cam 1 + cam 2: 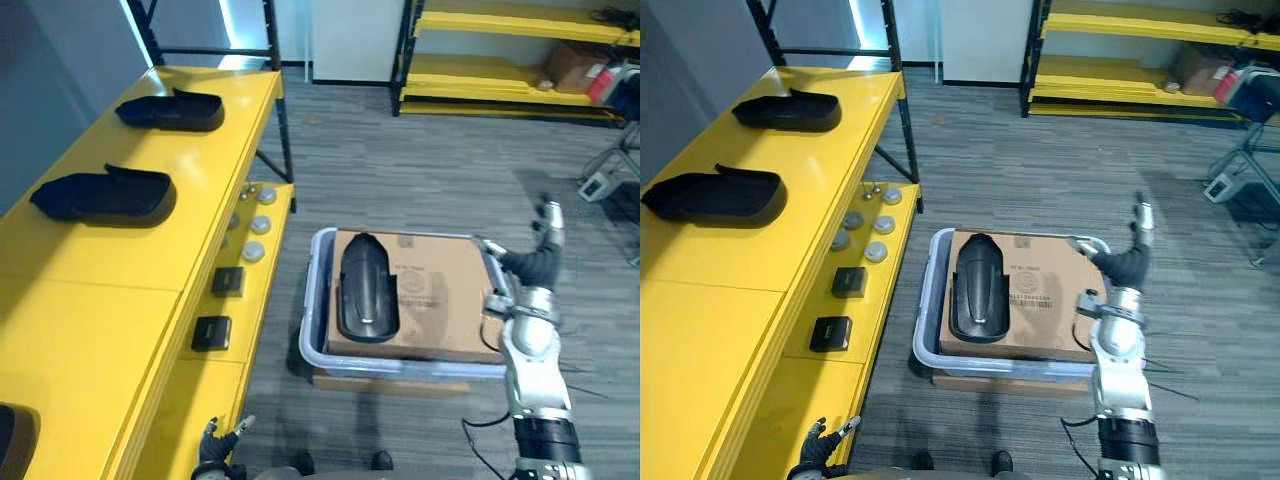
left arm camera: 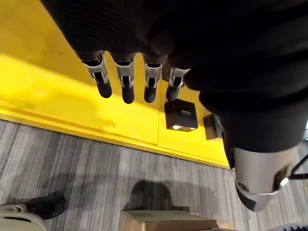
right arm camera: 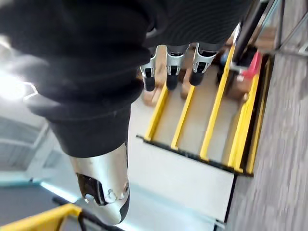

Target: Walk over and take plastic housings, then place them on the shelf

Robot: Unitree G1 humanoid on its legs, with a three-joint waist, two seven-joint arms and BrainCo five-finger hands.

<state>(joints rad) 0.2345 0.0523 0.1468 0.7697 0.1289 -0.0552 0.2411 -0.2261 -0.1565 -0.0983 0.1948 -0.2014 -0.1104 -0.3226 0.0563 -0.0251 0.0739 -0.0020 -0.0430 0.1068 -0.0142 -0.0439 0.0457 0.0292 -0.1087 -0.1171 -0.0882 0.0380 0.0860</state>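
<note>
Stock entry: housings, crate and shelf

Item to take: black plastic housing [image 1: 367, 290], lying lengthwise on a cardboard box [image 1: 440, 300], towards the box's 9 o'clock side, with neither hand touching it.

Container 1: pale blue crate [image 1: 312, 345] on the floor at centre. It holds the cardboard box, which fills it almost rim to rim. The housing is the one loose piece on top.

Container 2: yellow shelf [image 1: 190, 230], at 9 o'clock of the crate.
- Upper tier: far housing [image 1: 170, 108] at 11 o'clock and near housing [image 1: 105, 195] at 9 o'clock, well apart. A dark shape [image 1: 15, 440] is cut off at 7 o'clock and its kind cannot be told.
- Lower tier: grey round caps [image 1: 258, 225] and two small black blocks [image 1: 226, 281].

Right hand [image 1: 540, 250]: raised just past the crate's 3 o'clock rim, fingers [image 3: 168, 72] straight, released and empty.

Left hand [image 1: 215, 440]: low at 7 o'clock beside the shelf's lower tier, fingers [image 2: 127, 84] relaxed, empty.

Step, as judged: the reach for the crate's housing.

Method advised:
- Bring the right hand across the box from 3 o'clock and the left hand in from 9 o'clock.
- Close on the long sides near the middle, since the glossy curved shell looks likely to slip.
- Lift level and clear of the crate rim.
- Set it on the bare yellow stretch of the upper tier
</note>
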